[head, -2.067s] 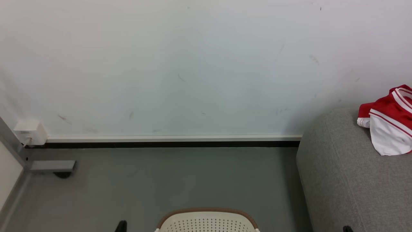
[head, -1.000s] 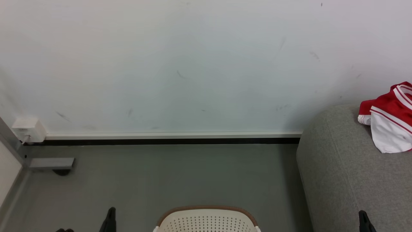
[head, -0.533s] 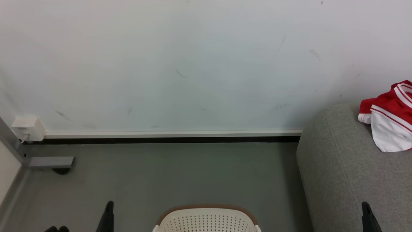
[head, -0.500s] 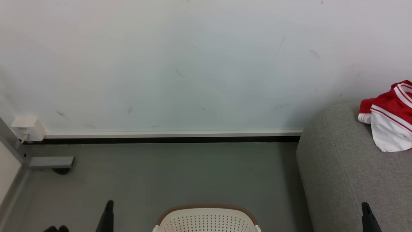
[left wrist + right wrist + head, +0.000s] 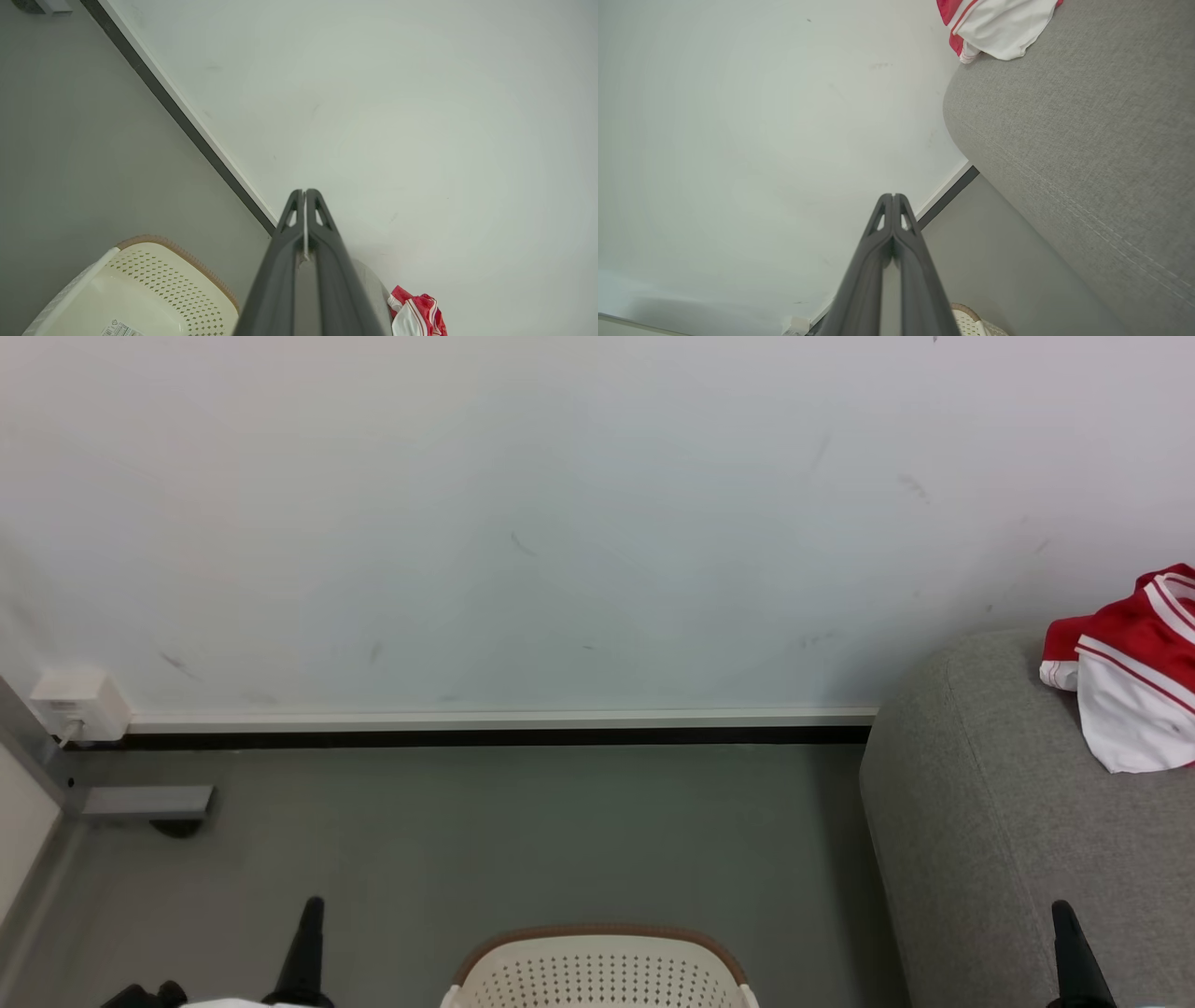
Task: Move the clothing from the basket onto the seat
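Clothing (image 5: 1134,700) lies on the seat (image 5: 990,840); basket (image 5: 154,280) looks empty; left gripper (image 5: 311,907) and right gripper (image 5: 1061,909) fingers clenched on nothing; next, probably just check the basket.

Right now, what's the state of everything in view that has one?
left end effector: shut, empty.
right end effector: shut, empty.
laundry basket: upright on the floor, no clothing in the part that shows.
red and white garment: crumpled, lying on the grey sofa.
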